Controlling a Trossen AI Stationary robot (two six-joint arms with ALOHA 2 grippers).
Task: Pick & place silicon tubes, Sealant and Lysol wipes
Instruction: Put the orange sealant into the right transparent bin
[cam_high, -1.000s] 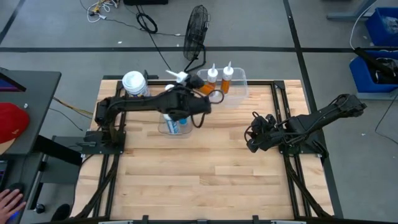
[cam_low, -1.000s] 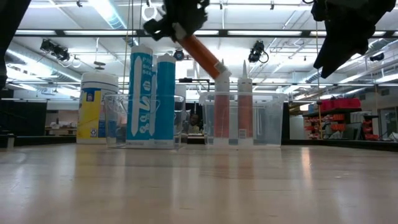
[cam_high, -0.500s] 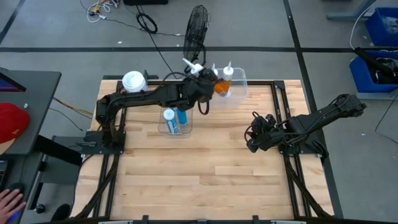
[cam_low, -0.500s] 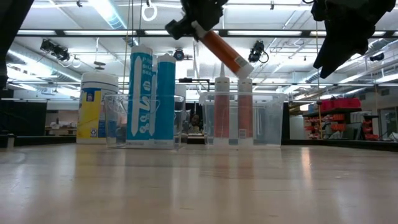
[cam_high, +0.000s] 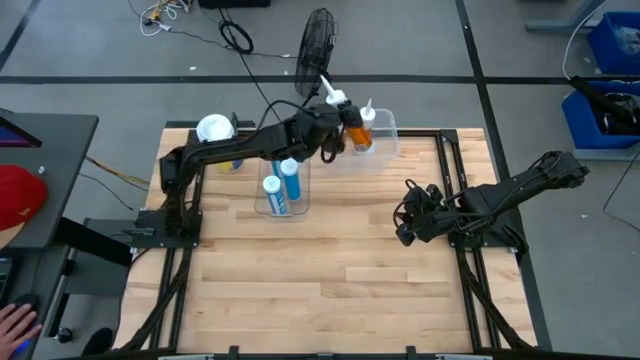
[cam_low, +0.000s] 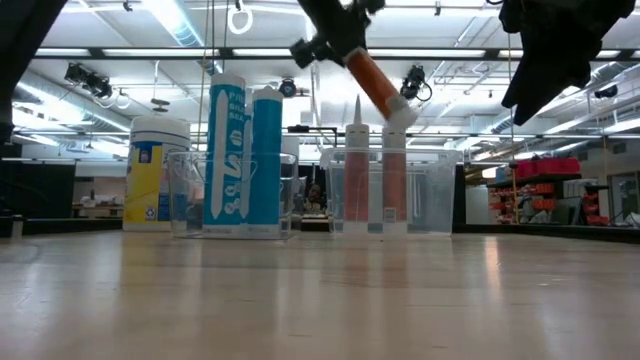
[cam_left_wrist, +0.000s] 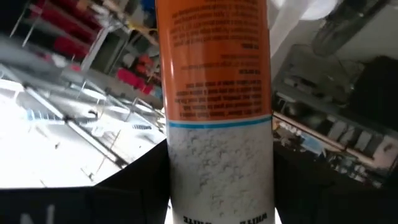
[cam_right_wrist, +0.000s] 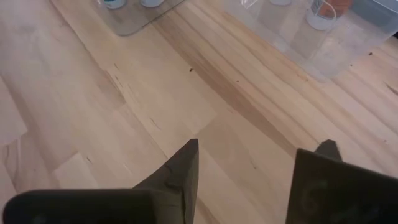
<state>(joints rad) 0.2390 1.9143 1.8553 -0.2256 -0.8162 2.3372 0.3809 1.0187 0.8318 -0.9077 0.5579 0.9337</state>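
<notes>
Left gripper (cam_high: 325, 128): reached across the far side of the table (cam_high: 330, 270) and closed on an orange sealant tube (cam_low: 368, 75), which is held tilted above the clear bin (cam_high: 385, 140), white end lowest in the low view.
Orange sealant tube: seen filling the left wrist view (cam_left_wrist: 214, 93), with an orange label over a pale speckled band; the fingers themselves show there on both sides of the tube's lower part.
Clear bin: placed at the far edge of the table; two more orange tubes (cam_low: 357, 175) are stood upright inside it, nozzles up.
Held tube and standing tubes: the lowered end overlaps the top of the right-hand standing tube in the low view; whether they touch cannot be told.
Small clear tray (cam_high: 281, 205): set beside the bin, toward the left arm's side; two blue tubes (cam_low: 226, 150) with white caps are stood upright in it.
Lysol wipes (cam_low: 158, 170): stood upright on the table at the far left corner, beside the tray, white lid (cam_high: 213, 128) uppermost, partly crossed by the left arm in the high view.
Right gripper (cam_high: 410, 225): held over the right half of the table, well apart from the bin; its fingers (cam_right_wrist: 180, 168) are spread, with bare wood shown between them.
</notes>
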